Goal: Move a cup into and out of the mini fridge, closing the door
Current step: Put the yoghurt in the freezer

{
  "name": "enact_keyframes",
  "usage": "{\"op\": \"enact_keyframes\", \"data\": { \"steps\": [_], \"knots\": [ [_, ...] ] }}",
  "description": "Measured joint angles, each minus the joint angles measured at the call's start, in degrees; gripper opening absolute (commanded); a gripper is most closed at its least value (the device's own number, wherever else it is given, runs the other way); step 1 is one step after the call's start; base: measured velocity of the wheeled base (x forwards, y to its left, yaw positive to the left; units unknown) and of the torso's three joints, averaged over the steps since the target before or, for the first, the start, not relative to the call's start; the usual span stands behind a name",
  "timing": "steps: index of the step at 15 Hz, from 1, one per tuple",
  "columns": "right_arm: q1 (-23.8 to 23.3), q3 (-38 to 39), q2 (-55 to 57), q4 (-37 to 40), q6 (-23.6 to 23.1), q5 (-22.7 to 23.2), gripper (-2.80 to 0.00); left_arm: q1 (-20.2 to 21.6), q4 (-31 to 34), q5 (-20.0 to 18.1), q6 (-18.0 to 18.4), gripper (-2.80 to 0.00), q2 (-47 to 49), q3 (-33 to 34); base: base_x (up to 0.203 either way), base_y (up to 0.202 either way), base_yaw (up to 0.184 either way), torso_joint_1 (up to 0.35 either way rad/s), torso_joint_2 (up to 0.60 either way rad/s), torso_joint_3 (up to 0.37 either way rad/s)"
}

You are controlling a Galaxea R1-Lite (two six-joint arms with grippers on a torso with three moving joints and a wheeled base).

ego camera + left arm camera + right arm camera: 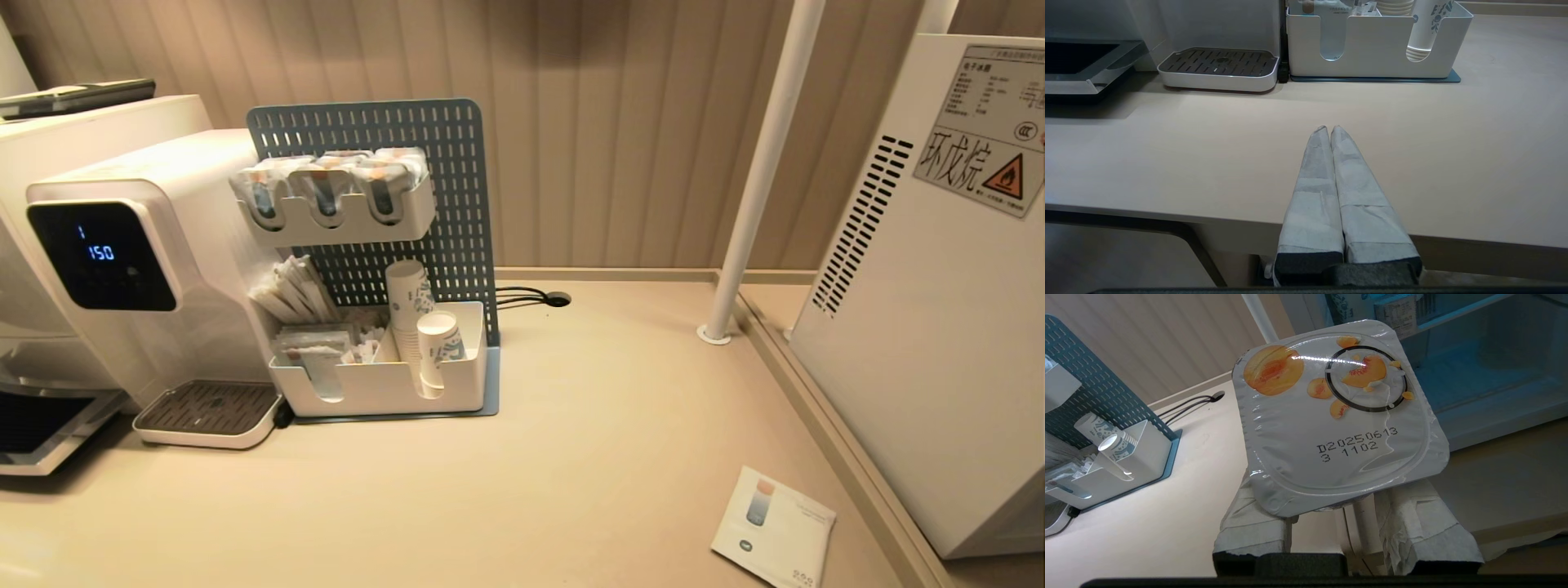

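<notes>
In the right wrist view the cup (1331, 416), a small white tub with a foil lid printed with orange peaches, sits between the padded fingers (1249, 522) of my right gripper (1331, 498), which is shut on it. It hangs above the beige counter, just in front of the mini fridge's open, blue-lit inside (1494, 375). From the head view the mini fridge (922, 327) shows its white vented side and warning sticker at the right; neither arm appears there. The door is out of view. My left gripper (1329, 128) is shut and empty, parked at the counter's near edge.
A white water dispenser (122, 261) with a drip tray (208, 408) stands at the left. Beside it is a blue pegboard organiser (384, 384) holding paper cups (437, 335) and sachets. A white pole (759, 180) rises by the fridge, and a leaflet (774, 527) lies near the front right.
</notes>
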Motion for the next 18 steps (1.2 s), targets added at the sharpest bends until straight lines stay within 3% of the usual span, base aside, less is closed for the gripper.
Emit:
{"op": "enact_keyframes", "data": {
  "steps": [2,5,7,10,13,18],
  "knots": [
    [-2.5,-1.6,-0.4,2.4,0.0,3.9,-2.8,0.0,0.0,0.0,0.0,-2.8,0.0,0.0,0.0,0.0,0.0,0.0,0.0,0.0],
    [-3.5,-8.0,-0.7,6.9,0.3,4.0,-2.8,0.0,0.0,0.0,0.0,-2.8,0.0,0.0,0.0,0.0,0.0,0.0,0.0,0.0],
    [-6.6,-11.9,-0.6,9.6,0.2,4.7,-2.8,0.0,0.0,0.0,0.0,-2.8,0.0,0.0,0.0,0.0,0.0,0.0,0.0,0.0],
    [-12.1,-12.0,-3.3,11.2,-1.2,11.4,-2.8,0.0,0.0,0.0,0.0,-2.8,0.0,0.0,0.0,0.0,0.0,0.0,0.0,0.0],
    [-12.5,-3.4,-10.5,6.7,-4.9,14.0,-2.8,0.0,0.0,0.0,0.0,-2.8,0.0,0.0,0.0,0.0,0.0,0.0,0.0,0.0],
    [-12.4,21.4,-15.9,-16.0,-8.8,8.8,-2.8,0.0,0.0,0.0,0.0,-2.8,0.0,0.0,0.0,0.0,0.0,0.0,0.0,0.0]
  ]
}}
